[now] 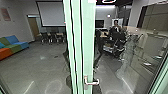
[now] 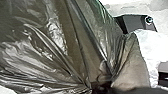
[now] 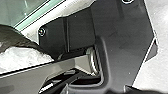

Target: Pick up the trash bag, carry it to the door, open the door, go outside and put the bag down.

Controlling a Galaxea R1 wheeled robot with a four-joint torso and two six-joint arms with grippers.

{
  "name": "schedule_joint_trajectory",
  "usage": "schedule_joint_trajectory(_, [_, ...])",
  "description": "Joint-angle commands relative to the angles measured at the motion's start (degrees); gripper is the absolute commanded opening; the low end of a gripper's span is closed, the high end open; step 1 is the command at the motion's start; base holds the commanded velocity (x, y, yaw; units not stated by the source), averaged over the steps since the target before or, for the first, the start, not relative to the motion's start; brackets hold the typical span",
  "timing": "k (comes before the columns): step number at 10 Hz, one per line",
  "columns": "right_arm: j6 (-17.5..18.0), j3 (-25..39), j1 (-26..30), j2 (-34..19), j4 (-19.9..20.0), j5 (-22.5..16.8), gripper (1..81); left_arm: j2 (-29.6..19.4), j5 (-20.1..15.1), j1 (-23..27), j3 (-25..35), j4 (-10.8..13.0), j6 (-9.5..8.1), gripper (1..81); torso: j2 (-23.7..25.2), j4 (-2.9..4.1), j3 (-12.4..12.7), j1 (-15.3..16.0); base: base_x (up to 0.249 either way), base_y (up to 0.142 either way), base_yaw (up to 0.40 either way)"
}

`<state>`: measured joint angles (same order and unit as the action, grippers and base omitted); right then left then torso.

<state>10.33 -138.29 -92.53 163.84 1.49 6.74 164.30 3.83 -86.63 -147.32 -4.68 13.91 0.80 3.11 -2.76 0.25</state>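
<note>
The pale green door frame stands upright in the middle of the head view, with a metal lever handle low on it. Whether the door is shut, I cannot tell. In the left wrist view the shiny dark trash bag is large and close, its folds drawn together where my left gripper is shut on it. White crumpled material lies against the bag. The right wrist view has an edge of the dark bag beside the robot's own dark plate.
Seen past the frame are a couch in orange, green and blue, chairs below a projection screen, and a person near dark equipment. Glass with reflections spans the right side.
</note>
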Motion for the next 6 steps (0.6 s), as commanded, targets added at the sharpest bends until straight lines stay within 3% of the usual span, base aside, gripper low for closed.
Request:
schedule_joint_trajectory(1, [-0.1,0.5,1.8,-0.2,-0.6,-3.0,81.1,-0.7,-3.1,2.6,-0.2,0.6,0.5,1.0,0.0,0.0,0.0,0.0,0.0,0.0,0.196])
schedule_joint_trajectory(6, [-0.1,0.5,1.8,-0.2,-0.6,-3.0,81.1,-0.7,-3.1,2.6,-0.2,0.6,0.5,1.0,0.0,0.0,0.0,0.0,0.0,0.0,0.196])
